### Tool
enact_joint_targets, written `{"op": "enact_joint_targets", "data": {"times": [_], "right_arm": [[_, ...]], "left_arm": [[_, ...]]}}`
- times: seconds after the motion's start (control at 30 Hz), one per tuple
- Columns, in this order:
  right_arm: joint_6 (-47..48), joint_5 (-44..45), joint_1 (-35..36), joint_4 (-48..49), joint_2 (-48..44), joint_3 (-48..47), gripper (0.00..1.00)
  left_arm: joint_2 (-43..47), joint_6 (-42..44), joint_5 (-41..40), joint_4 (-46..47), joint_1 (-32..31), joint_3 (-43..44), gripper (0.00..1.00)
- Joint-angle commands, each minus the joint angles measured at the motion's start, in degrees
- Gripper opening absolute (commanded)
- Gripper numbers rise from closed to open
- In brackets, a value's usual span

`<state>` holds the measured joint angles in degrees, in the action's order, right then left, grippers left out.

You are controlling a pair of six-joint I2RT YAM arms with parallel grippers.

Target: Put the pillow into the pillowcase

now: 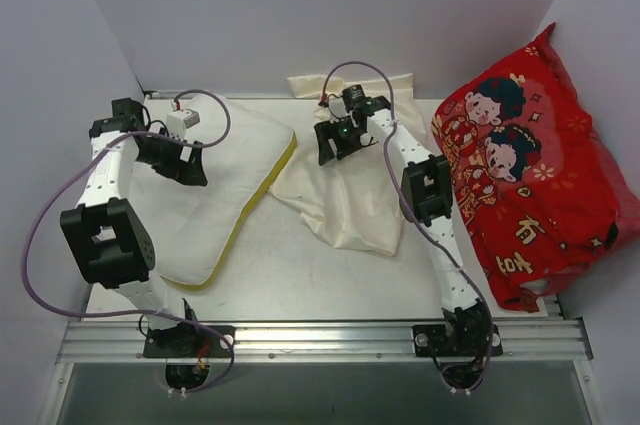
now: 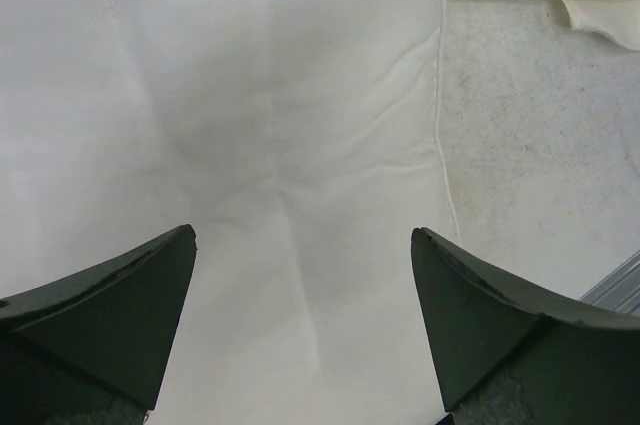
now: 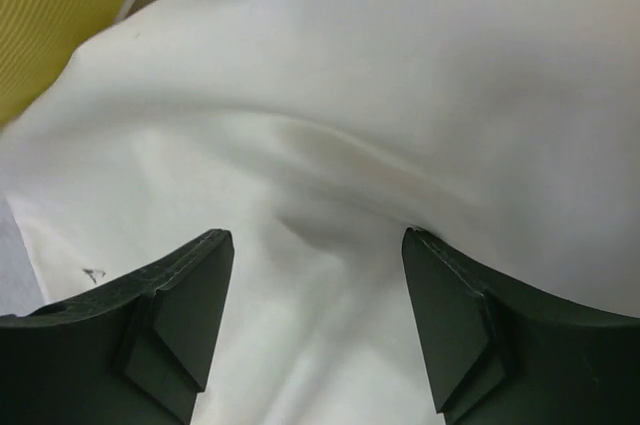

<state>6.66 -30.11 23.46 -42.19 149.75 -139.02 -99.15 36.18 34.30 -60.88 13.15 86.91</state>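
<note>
Nothing's done yet: pillow (image 1: pixel 210 180) sits beside the pillowcase (image 1: pixel 350 200), with left gripper (image 2: pixel 303 235) and right gripper (image 3: pixel 317 235) both spread wide, holding nothing.

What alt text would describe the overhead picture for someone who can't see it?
Above a table, the robot's left gripper hovers over a white, yellow-edged pillow and its right gripper over a crumpled cream pillowcase beside it. A red cartoon cushion leans at right.

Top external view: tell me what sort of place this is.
Probably a robot lab test cell, not a bedroom: plain white walls box in a table, an aluminium rail carries two arm bases, and the pillow and pillowcase lie staged.
</note>
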Motion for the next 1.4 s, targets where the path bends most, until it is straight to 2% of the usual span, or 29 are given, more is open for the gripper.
{"op": "enact_joint_targets", "data": {"times": [0.0,0.07,0.17,0.33,0.43,0.6,0.87,1.0,1.1,1.13,1.2,1.23,1.37], "right_arm": [[-11.4,-3.6,-6.4,14.1,-8.7,5.2,0.7],[-9.0,-5.0,-8.3,14.7,-17.8,12.9,0.74],[0.5,-4.7,-7.9,11.3,-29.9,24.2,0.84],[14.1,2.7,-1.2,-0.5,-39.3,34.9,0.91],[16.5,6.5,4.9,-0.7,-42.7,45.0,0.93],[13.7,10.4,12.6,0.6,-42.6,51.8,0.92],[10.7,19.2,18.0,6.5,-35.1,52.7,0.88],[10.9,18.9,18.3,6.9,-32.5,51.9,0.74],[11.4,16.2,18.3,6.9,-31.9,51.8,0.58],[11.7,15.5,18.2,6.8,-31.7,51.7,0.44],[12.0,14.0,18.0,6.4,-31.7,51.2,0.23],[11.6,13.1,17.8,6.0,-32.8,50.8,0.0],[10.7,10.1,15.7,5.0,-39.3,48.6,0.0]], "left_arm": [[5.8,-0.6,-0.5,2.4,0.1,-1.2,0.98],[6.9,-0.3,-0.5,3.4,-0.2,-3.1,0.97],[7.2,-0.8,0.1,6.0,-0.2,-5.9,0.97],[8.0,-4.4,2.1,11.3,-0.2,-8.6,0.97],[9.0,-6.2,2.6,13.7,-0.1,-10.0,0.97],[10.4,-7.2,2.3,15.2,-0.1,-11.6,0.97],[11.8,-7.5,1.4,15.5,-0.1,-13.1,0.97],[11.8,-7.2,0.9,15.7,-0.1,-13.1,0.98],[10.7,-7.7,0.8,15.9,-0.1,-12.4,0.97],[10.3,-8.1,0.9,15.9,-0.1,-12.2,0.97],[9.5,-8.6,1.2,16.2,-0.1,-11.7,0.98],[9.2,-8.8,1.5,16.3,-0.1,-11.4,0.97],[8.0,-9.0,1.0,16.3,-0.3,-10.5,0.97]]}}
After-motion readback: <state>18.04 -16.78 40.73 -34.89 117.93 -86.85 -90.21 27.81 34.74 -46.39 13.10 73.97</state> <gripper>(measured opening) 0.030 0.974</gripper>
